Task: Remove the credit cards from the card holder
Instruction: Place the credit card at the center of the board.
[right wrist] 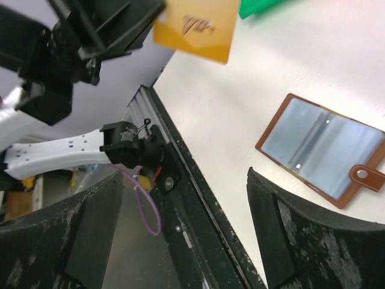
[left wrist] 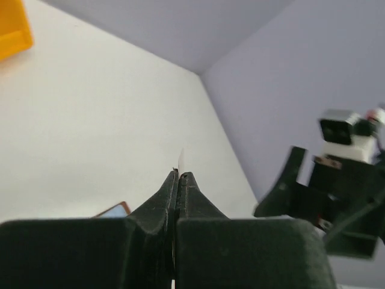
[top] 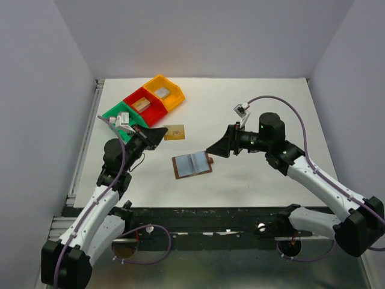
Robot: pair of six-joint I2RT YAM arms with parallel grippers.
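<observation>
The card holder [top: 192,164] lies open on the table, brown-edged with light-blue inner faces up and its snap tab at the right; it also shows in the right wrist view [right wrist: 322,147]. A gold-tan credit card [top: 174,132] is held above the table, left of the holder, with my left gripper [top: 162,135] shut on its edge. The right wrist view shows that card [right wrist: 195,27] flat-on. In the left wrist view my gripper [left wrist: 179,174] pinches it edge-on as a thin pale sliver. My right gripper [top: 212,150] hangs open and empty just right of the holder, its jaws [right wrist: 185,180] wide apart.
Green [top: 123,120], red [top: 144,105] and yellow [top: 163,91] bins with small blocks stand in a row at the back left, close behind the left gripper. The black frame rail [top: 204,214] runs along the table's near edge.
</observation>
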